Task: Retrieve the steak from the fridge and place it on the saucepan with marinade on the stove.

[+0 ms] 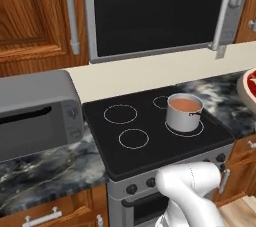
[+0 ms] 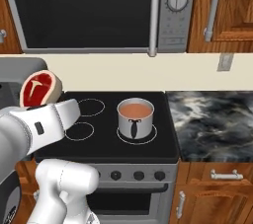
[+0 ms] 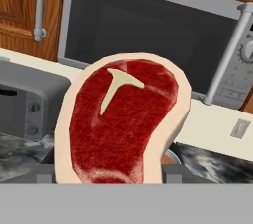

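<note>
1. End effector [image 3: 111, 178]: two dark fingertips at the bottom edge of the hand view, one on each side of the meat; clenched on the steak. In the right base view it stands at about 9 o'clock, the white forearm reaching in from the lower left.

2. Steak [image 3: 123, 119]: flat oval slab of raw red meat with a pale pinkish rim and a cream T-shaped mark. Held upright, broad face toward the hand camera. In the right base view it hangs in the air [image 2: 40, 88] above the left edge of the stove, well apart from the pot.

3. Saucepan [image 2: 135, 119]: small shiny steel cylindrical pot with a short dark handle, seated on the front right ring burner, at roughly 3 o'clock from the meat.

4. Marinade [image 2: 135, 110]: smooth orange-red liquid filling the pot nearly to the rim.

5. Stove [image 1: 150, 146]: silver range with black glass top, white ring burners and black knobs along the front.

6. Surroundings: grey toaster oven [image 1: 37, 111] on the dark marbled table [image 2: 212, 124] at 9 o'clock of the range; silver microwave [image 2: 99, 11] at 12 o'clock; brown wooden cabinets [image 1: 35, 16] beside it.

7. Step in hand, as judged: carrying phase; meat fetched, not yet placed.

8. Next move, as judged: travel toward 3 o'clock until the meat sits over the pot mouth, tip it flatter, lower it close to the liquid, then release. Risks: catching the rim, or splashing.
</note>
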You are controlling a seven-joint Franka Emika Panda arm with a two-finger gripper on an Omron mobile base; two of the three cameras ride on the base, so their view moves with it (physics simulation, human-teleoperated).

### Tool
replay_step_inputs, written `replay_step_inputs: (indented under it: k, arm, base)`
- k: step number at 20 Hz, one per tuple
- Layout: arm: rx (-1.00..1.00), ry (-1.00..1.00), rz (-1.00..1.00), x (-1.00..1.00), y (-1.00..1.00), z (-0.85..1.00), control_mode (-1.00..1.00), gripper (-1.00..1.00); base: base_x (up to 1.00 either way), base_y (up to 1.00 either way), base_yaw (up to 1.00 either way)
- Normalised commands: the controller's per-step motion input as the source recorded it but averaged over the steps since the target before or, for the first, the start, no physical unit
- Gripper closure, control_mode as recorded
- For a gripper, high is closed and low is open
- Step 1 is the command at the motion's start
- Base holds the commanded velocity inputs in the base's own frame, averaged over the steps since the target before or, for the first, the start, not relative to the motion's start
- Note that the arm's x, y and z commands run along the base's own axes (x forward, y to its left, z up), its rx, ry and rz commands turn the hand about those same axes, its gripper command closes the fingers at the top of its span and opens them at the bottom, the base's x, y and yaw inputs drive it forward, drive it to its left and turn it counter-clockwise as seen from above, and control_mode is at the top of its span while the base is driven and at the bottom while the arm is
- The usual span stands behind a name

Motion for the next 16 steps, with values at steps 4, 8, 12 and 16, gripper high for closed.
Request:
replay_step_inputs:
  k: [4,8,12,16]
  arm:
    - [0.00,0.00,0.00,0.00,0.00,0.00,1.00,1.00]
    - [0.00,0.00,0.00,0.00,0.00,0.00,1.00,1.00]
    - [0.00,0.00,0.00,0.00,0.00,0.00,1.00,1.00]
    - [0.00,0.00,0.00,0.00,0.00,0.00,1.00,1.00]
  base:
    - [0.47,-0.28,0.14]
    - [0.46,-0.26,0.21]
    - [0.46,-0.24,0.27]
    - [0.44,-0.23,0.28]
